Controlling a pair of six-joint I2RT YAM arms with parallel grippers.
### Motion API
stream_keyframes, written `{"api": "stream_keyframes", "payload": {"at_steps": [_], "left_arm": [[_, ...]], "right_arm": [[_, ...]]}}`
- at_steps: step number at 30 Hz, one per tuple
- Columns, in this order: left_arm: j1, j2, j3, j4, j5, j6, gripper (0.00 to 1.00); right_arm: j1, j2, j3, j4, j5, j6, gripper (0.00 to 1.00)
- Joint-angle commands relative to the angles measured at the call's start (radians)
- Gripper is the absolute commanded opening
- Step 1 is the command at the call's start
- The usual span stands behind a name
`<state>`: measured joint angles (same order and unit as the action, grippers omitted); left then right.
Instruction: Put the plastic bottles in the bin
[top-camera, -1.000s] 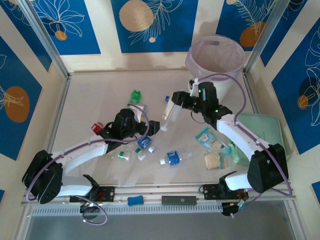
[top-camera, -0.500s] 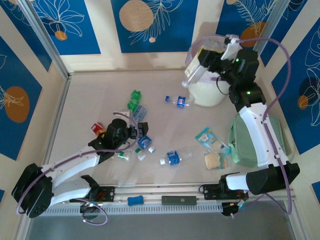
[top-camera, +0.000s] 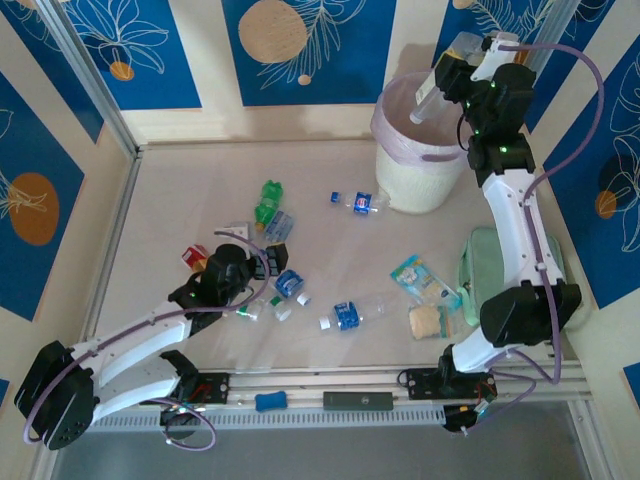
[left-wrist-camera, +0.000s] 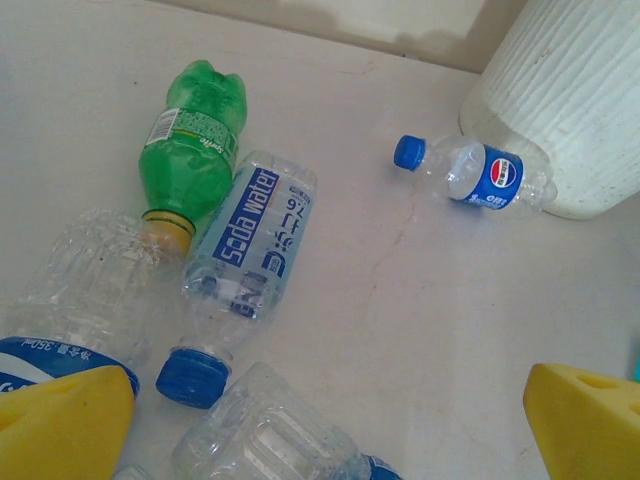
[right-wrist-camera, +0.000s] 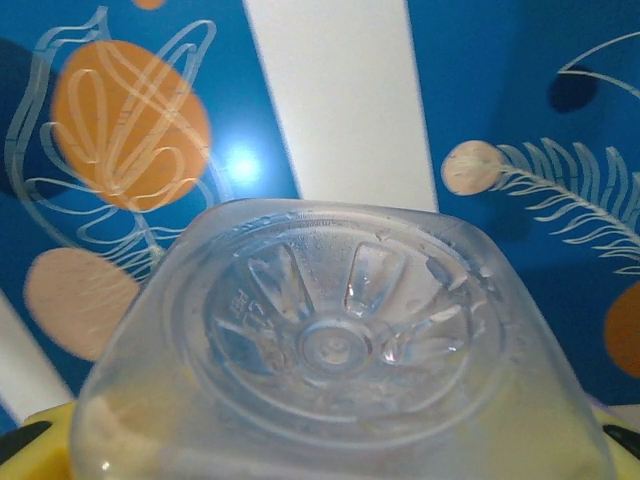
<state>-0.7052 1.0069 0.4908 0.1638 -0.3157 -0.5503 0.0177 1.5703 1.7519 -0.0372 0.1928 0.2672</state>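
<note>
Closest to me, the left fingers (top-camera: 240, 265) are hanging wide apart and empty over the heap of loose bottles on the desk (top-camera: 180, 190). A clear bottle with a blue lettered label (left-wrist-camera: 250, 240) is lying just ahead of them. Its long axis is running away from them and its blue cap is pointing back their way, so this arm looks far the nearer one for the heap. A green bottle (left-wrist-camera: 190, 150) is resting just beside it, lying roughly parallel with its cap also pointing back. Further out, a small blue-capped bottle (top-camera: 360, 202) is lying on its side just beside the foot of the bin (top-camera: 425, 170), cap turned away from it. Farthest of all, the right arm is reaching up high. The right fingers (top-camera: 445, 88) are gripping a clear bottle (top-camera: 428, 103) near its base, which is facing back toward the wrist. That bottle is slanting downward with its far end hanging over the bin's open mouth, just inside the far rim and above the pink liner. To my eye the mouth is lying straight below the bottle's lower end, so letting go here should be enough to drop it in.
</note>
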Motion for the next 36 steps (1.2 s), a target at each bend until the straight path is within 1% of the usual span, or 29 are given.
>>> {"api": "stream_keyframes", "payload": {"at_steps": [1, 5, 13, 20, 27, 29, 32, 35, 36], "left_arm": [[0.002, -0.004, -0.005, 0.002, -0.001, -0.01, 1.0], [0.002, 0.01, 0.005, 0.003, 0.012, 0.006, 1.0], [0.002, 0.035, 0.02, -0.001, 0.04, 0.03, 1.0], [0.002, 0.065, 0.032, 0.011, 0.069, 0.036, 1.0], [0.002, 0.093, 0.049, 0.016, 0.109, 0.054, 1.0], [0.001, 0.094, 0.05, 0.013, 0.116, 0.055, 1.0], [0.002, 0.094, 0.055, 0.003, 0.127, 0.056, 1.0], [0.003, 0.097, 0.06, 0.002, 0.156, 0.065, 1.0], [0.001, 0.099, 0.063, 0.002, 0.168, 0.069, 1.0]], "right_arm": [[-0.01, 0.041, 0.064, 0.033, 0.073, -0.048, 0.52], [-0.01, 0.11, 0.096, -0.046, 0.062, -0.037, 0.52], [-0.005, 0.237, 0.154, -0.227, -0.011, -0.02, 0.53], [-0.004, 0.366, 0.258, -0.382, -0.06, -0.022, 0.53], [-0.004, 0.456, 0.351, -0.483, -0.083, -0.003, 0.57], [-0.003, 0.466, 0.371, -0.495, -0.084, 0.0, 0.62], [-0.003, 0.475, 0.412, -0.52, -0.078, 0.007, 0.76], [-0.003, 0.471, 0.459, -0.551, -0.075, 0.01, 0.88], [-0.001, 0.466, 0.474, -0.56, -0.072, 0.01, 0.9]]}}
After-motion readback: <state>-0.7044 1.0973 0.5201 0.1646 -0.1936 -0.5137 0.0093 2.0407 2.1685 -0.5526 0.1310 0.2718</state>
